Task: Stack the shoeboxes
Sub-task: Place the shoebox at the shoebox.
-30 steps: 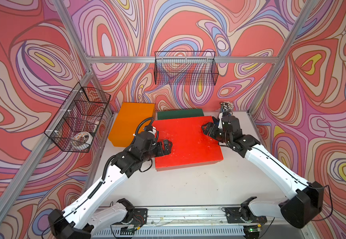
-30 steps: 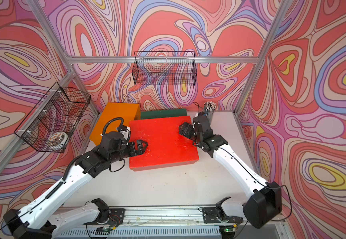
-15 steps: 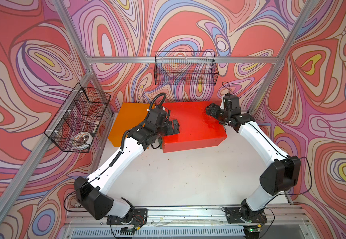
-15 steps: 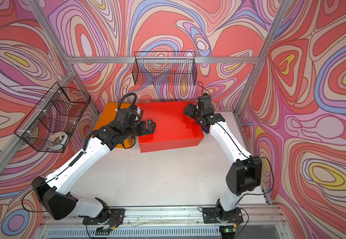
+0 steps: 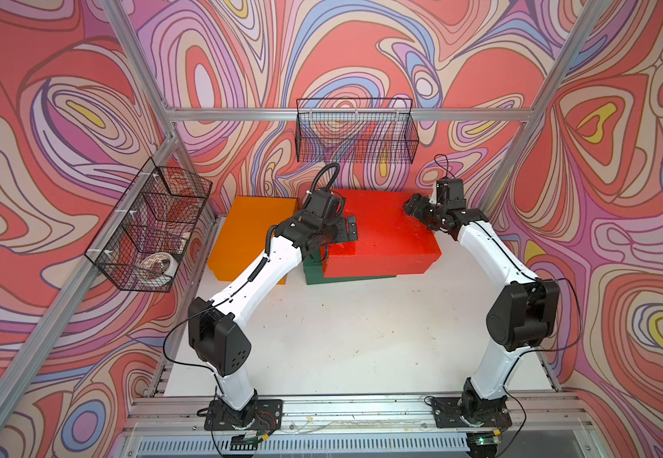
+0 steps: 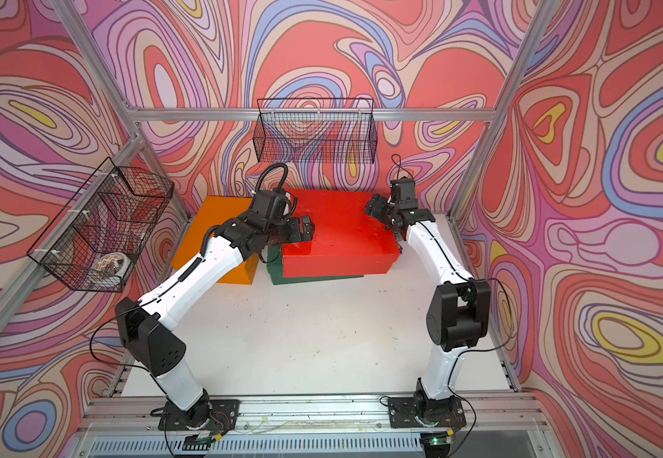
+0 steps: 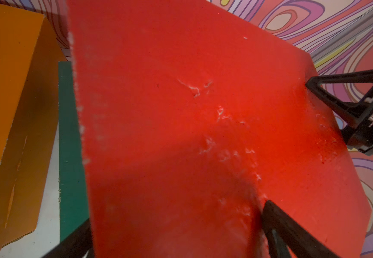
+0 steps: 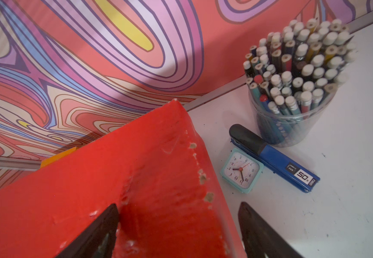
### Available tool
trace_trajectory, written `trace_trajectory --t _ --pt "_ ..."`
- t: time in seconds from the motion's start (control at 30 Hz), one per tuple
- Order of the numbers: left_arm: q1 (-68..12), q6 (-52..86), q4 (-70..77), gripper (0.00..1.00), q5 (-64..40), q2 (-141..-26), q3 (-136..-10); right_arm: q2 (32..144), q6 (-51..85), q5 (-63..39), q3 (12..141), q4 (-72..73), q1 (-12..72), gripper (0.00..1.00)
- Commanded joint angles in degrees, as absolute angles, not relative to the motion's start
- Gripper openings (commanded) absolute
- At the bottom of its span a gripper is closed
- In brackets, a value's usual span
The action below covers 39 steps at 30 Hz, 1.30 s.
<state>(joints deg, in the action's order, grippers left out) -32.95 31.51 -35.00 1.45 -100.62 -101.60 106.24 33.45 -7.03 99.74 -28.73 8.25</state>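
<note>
Step in hand: the red box (image 5: 385,234) is being seated on the green box (image 5: 314,275) at the back of the desk (image 5: 341,329), judging from both top views.
Red box: it is being borne flat by the green box but askew. It overhangs toward the right arm, while a green strip is being left bare at the front and left.
Orange box (image 5: 250,230): it is being left on the desk just beside the pair, on the left arm's side, not yet stacked.
Left tool (image 5: 351,232): the jaws are being held wide across the red box's left end. One finger (image 7: 288,234) lies over the lid and the other drops past the edge. Whether the box is being clamped cannot be told.
Right tool (image 5: 415,206): it is being held at the far right corner with the jaws fairly wide. One finger (image 8: 100,227) is over the lid and the other is outside the wall. A grip cannot be confirmed.
Reason for two tools: so broad a box is being handled from opposite ends, probably to stop it tipping.
Hazard: a pencil jar (image 8: 292,116), clock (image 8: 241,170) and stapler (image 8: 277,160) are being crowded by that corner.
Remaining: squaring the red box, then adding the orange box.
</note>
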Motion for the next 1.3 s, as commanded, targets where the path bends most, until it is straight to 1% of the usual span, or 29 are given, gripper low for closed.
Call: trace_trajectory --t 0.0,0.2,0.3,0.47,0.67,0.87,1.03,1.27 --pt "-35.98 28.85 -28.20 0.98 -11.92 -103.26 -103.57 108.42 35.99 -18.18 102.59 -28.26 13.22 0.84" --pt "-32.63 29.26 -27.94 0.98 -10.88 -104.72 -100.93 110.96 34.49 -13.71 103.62 -30.29 12.97 0.85" --pt "-30.64 29.80 -28.14 0.96 -12.11 -105.90 -100.03 112.46 34.25 -13.11 104.21 -30.57 12.66 0.85" --pt "-28.95 29.62 -29.20 0.95 -10.85 -106.18 -98.07 114.06 34.17 -12.93 104.68 -30.85 12.73 0.85" --pt "-26.42 29.94 -28.04 0.95 -8.53 -104.98 -92.83 113.82 33.75 -10.31 104.51 -30.69 12.66 0.91" --pt "-22.33 31.76 -27.14 0.94 -10.68 -105.19 -88.91 113.25 33.58 -8.61 103.58 -30.42 12.67 0.93" --pt "-21.28 31.13 -27.33 0.94 -10.82 -104.21 -88.42 113.50 33.26 -7.24 104.09 -31.26 12.58 0.94" --pt "-20.66 30.78 -29.45 0.96 -10.21 -99.96 -89.30 112.46 32.46 -6.70 108.50 -33.09 12.22 0.98"
